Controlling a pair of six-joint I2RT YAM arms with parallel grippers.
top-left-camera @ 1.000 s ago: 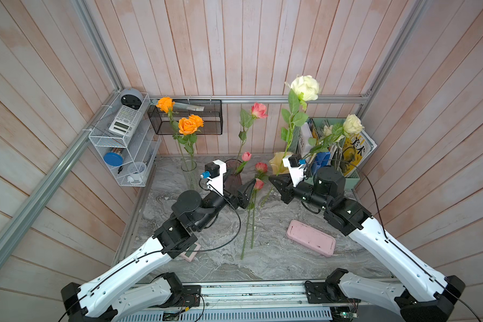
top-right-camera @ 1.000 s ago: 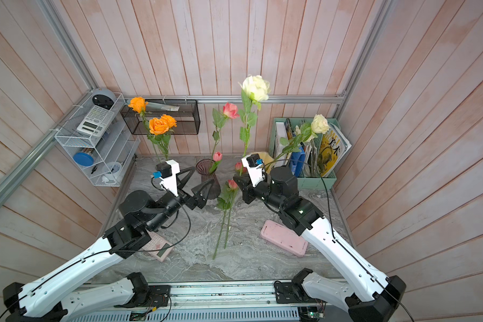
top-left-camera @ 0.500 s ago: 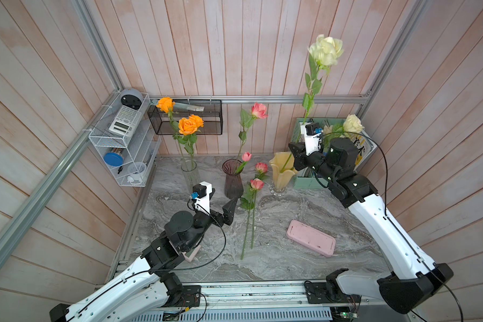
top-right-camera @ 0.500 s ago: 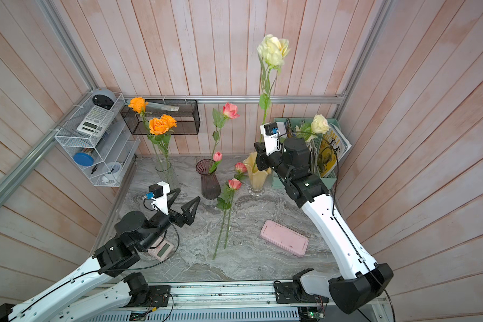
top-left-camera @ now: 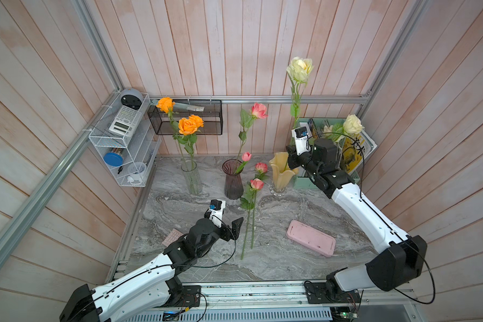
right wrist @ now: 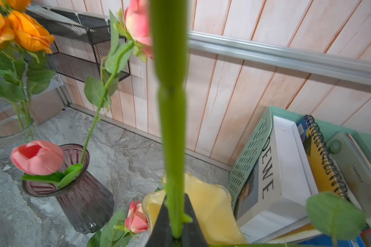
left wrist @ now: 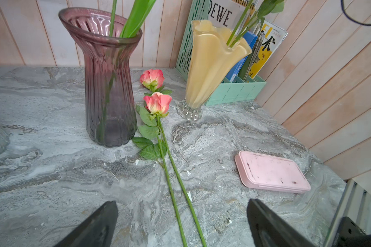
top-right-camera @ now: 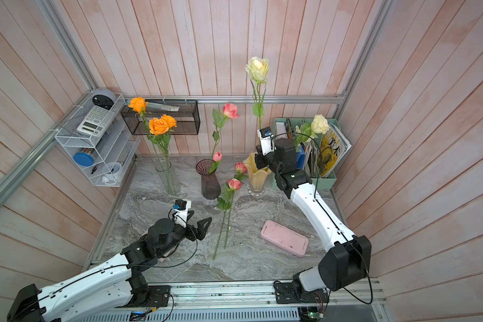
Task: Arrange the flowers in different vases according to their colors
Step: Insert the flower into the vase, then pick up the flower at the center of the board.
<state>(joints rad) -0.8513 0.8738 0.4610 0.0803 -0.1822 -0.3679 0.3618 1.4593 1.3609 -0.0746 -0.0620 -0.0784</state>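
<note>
Right arm has carried the cream rose from the middle of the worktop up toward its far right corner. Left arm has come down lower over the worktop.

- Right tool: clenched on the rose's stem. Bloom high, stem upright, directly over the yellow vase. Lower stem end hidden, so entry cannot be told.
- Second cream rose already leans from that vase.
- Left tool: released, jaws wide, empty, well above the table near the stems of two pink roses lying flat mid-worktop.
- Orange roses stand in the clear vase.

Judgement: cream nearly sorted; the pink pair comes next.
</note>
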